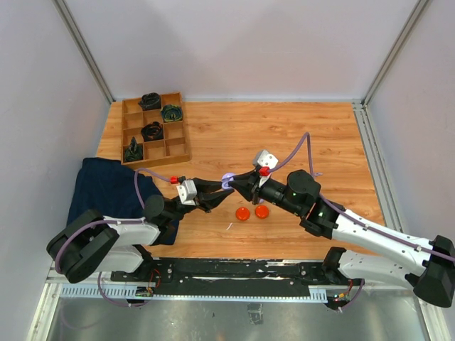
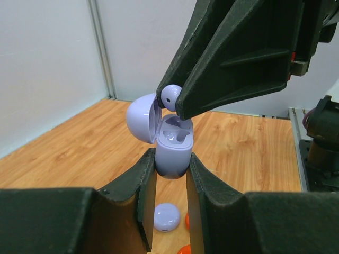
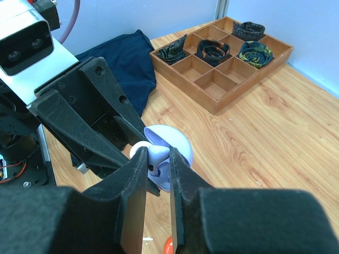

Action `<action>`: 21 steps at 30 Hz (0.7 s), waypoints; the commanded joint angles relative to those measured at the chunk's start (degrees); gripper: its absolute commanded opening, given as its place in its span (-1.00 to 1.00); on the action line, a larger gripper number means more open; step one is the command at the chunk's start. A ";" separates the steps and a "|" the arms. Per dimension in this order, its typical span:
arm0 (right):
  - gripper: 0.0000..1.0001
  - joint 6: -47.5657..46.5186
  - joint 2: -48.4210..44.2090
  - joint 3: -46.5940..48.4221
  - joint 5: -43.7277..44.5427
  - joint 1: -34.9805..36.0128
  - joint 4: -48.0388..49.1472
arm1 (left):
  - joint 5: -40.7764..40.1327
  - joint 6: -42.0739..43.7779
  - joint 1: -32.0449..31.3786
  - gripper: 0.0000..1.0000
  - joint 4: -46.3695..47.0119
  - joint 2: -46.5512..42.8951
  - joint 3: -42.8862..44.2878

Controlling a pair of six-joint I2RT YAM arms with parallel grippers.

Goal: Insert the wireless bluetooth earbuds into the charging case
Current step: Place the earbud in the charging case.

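Two pincers, one case, earbud perhaps

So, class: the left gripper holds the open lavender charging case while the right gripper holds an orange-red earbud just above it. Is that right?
Not quite: the earbud in the right gripper is lavender, not orange-red, as the left wrist view shows. The left gripper does hold the open lavender charging case.

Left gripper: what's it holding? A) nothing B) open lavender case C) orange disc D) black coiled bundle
B: the left gripper clamps the lavender case by its base, lid open; the right gripper holds an earbud just above.
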 commanded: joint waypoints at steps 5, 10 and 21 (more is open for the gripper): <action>-0.55 -1.47 -0.73 -0.17 2.41 1.08 -0.13 | -0.60 -0.12 0.38 -0.99 5.07 -0.04 0.08; -0.18 -1.83 -1.83 0.56 2.25 1.08 -1.26 | -0.69 -0.21 0.38 -0.99 5.09 -0.11 -0.10; 0.14 -5.80 -4.64 7.13 5.67 0.93 -15.39 | -3.72 -0.82 0.39 -0.99 2.82 -1.07 -1.52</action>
